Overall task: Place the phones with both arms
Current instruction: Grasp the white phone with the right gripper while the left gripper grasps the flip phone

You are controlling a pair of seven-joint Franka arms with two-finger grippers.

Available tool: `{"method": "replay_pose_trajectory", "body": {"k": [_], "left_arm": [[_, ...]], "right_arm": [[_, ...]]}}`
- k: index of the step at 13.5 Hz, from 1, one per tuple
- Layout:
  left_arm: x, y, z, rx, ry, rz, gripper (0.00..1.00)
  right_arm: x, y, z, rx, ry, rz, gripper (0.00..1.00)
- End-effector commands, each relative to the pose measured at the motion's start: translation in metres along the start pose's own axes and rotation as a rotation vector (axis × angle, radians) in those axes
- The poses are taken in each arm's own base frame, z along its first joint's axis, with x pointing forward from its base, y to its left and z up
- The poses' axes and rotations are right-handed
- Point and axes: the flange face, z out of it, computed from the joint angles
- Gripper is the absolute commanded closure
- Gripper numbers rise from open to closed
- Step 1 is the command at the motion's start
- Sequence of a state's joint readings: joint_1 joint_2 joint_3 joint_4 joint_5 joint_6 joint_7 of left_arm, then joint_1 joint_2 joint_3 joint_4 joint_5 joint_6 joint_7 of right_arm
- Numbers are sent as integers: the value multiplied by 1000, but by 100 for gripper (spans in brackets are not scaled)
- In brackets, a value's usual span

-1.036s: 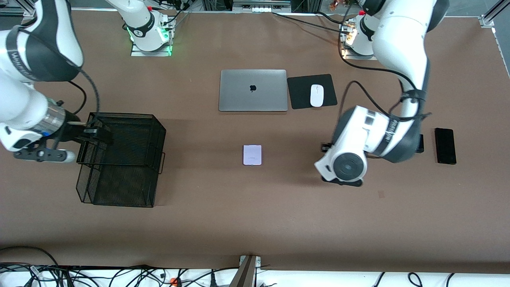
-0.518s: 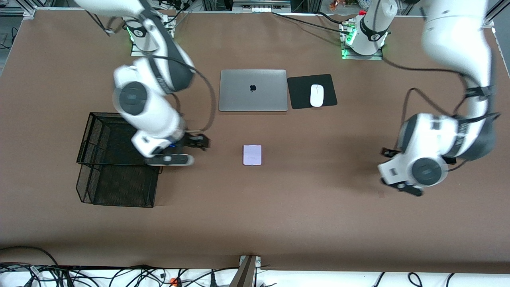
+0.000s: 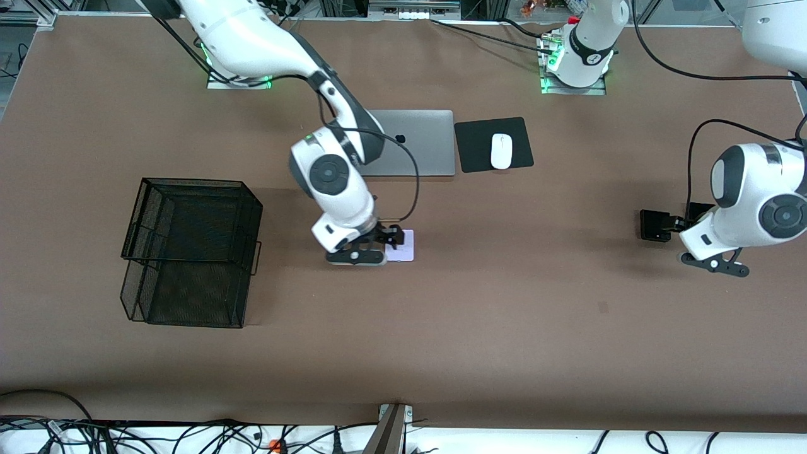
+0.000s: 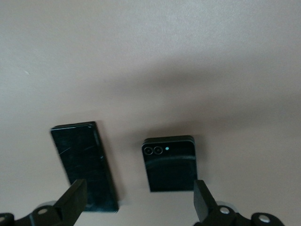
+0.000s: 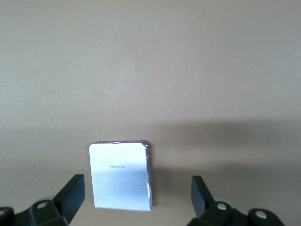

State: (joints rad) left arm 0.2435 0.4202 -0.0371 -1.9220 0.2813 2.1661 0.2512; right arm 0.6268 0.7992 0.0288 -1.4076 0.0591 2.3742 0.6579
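Observation:
The pale lilac-white phone (image 3: 404, 251) lies flat mid-table, and in the right wrist view the same phone (image 5: 121, 174) shows between the two fingers. My right gripper (image 3: 386, 241) (image 5: 136, 197) hangs open just over it, holding nothing. Toward the left arm's end lie the small squarish black phone (image 3: 654, 225) (image 4: 169, 162) and the longer black slab (image 4: 84, 165), side by side. In the front view the left arm hides most of the slab (image 3: 697, 208). My left gripper (image 3: 684, 222) (image 4: 138, 205) is open above the two black phones, touching neither.
A black wire-mesh basket (image 3: 189, 252) stands toward the right arm's end. A shut silver laptop (image 3: 422, 145) and a white mouse (image 3: 501, 151) on a black pad (image 3: 473, 148) lie farther from the front camera than the lilac phone.
The right arm swung from the basket to over the lilac phone. The left arm moved from mid-table toward its own end, over the black phones. Both grippers stayed open.

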Motion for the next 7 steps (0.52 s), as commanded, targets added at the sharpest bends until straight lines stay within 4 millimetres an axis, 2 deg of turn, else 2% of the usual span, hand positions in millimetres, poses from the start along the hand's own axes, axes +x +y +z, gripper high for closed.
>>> {"method": "replay_pose_trajectory", "body": {"k": [1, 3, 5, 7], "left_arm": [[-32, 8, 12, -48, 64, -72, 0], [-47, 10, 34, -62, 99, -92, 0], [-57, 12, 51, -67, 122, -101, 0], [-60, 13, 62, -72, 131, -105, 0]], "right_arm": [[-1, -13, 17, 32, 47, -6, 0], [-7, -19, 36, 49, 84, -35, 0], [-9, -20, 46, 52, 119, -67, 0], [-12, -19, 56, 33, 125, -95, 0]]}}
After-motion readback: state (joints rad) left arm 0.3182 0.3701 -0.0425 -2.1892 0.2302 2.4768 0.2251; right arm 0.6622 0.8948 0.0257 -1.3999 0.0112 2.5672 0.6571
